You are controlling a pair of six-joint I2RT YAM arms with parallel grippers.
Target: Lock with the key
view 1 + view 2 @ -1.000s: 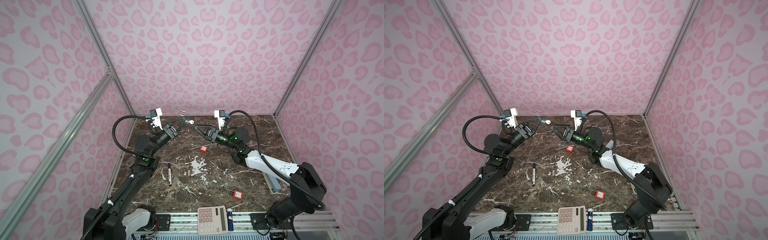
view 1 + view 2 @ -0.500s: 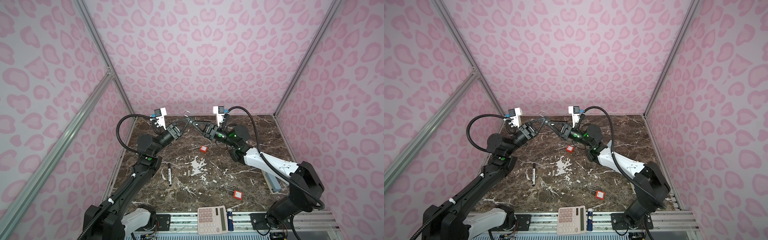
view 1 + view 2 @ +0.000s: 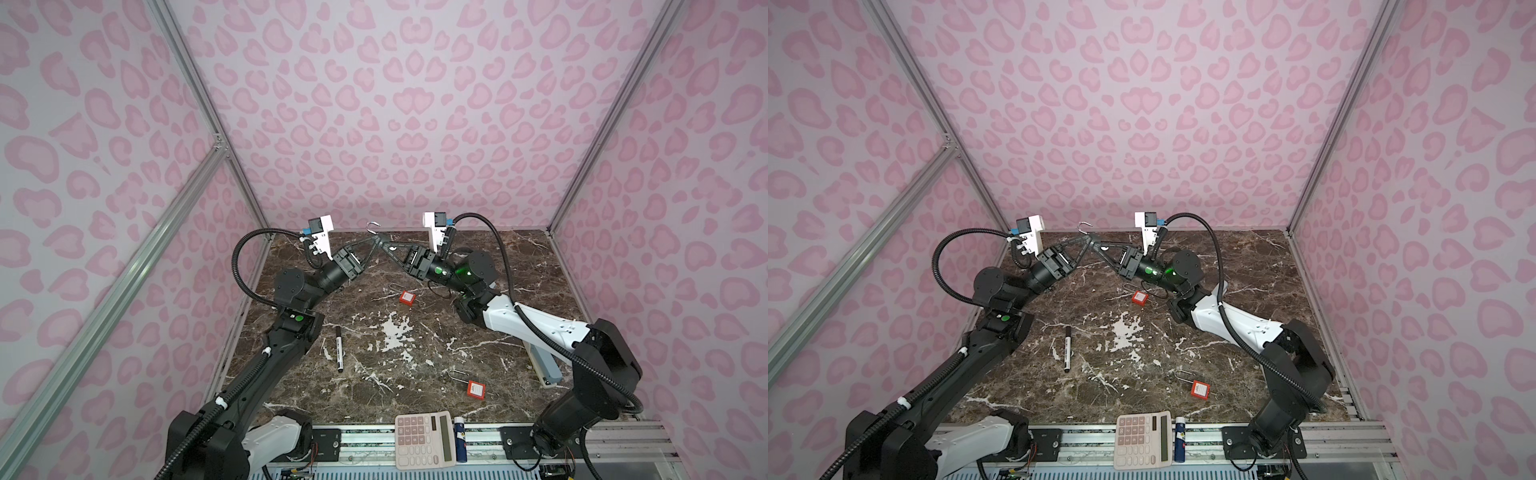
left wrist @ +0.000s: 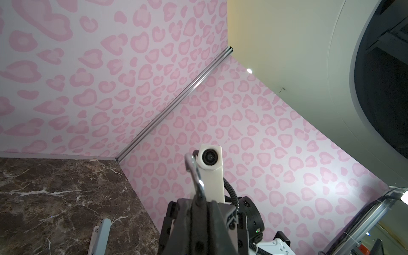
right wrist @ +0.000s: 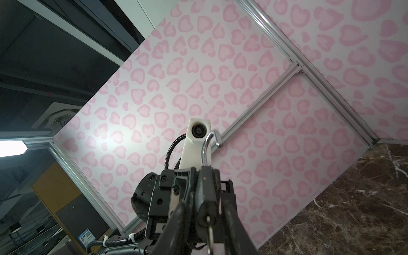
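Observation:
A black padlock point(image 5: 206, 194) hangs in the air at the back middle, its silver shackle point(image 3: 373, 227) point(image 3: 1084, 227) point(image 4: 196, 172) swung open and pointing up. My left gripper point(image 3: 376, 245) point(image 3: 1087, 245) point(image 4: 199, 204) is shut on the lock's body. A silver key point(image 5: 209, 234) sticks out of the keyhole toward my right wrist camera. My right gripper point(image 3: 388, 249) point(image 3: 1100, 248) point(image 5: 207, 213) meets the lock from the opposite side. Its fingers point(image 5: 233, 223) stand on either side of the key, narrowly apart, and do not press it.
Two red padlocks point(image 3: 407, 297) point(image 3: 476, 389) lie on the marble table point(image 3: 374, 395). A black marker point(image 3: 339, 348) lies left of centre. A calculator point(image 3: 424, 438) and a small blue tube point(image 3: 459, 444) sit at the front edge. A grey-blue stapler point(image 3: 544, 368) lies under the right arm.
The two grippers have come together at the back. The right gripper has moved left onto the lock's keyed end and its jaws have narrowed. The left keeps its hold.

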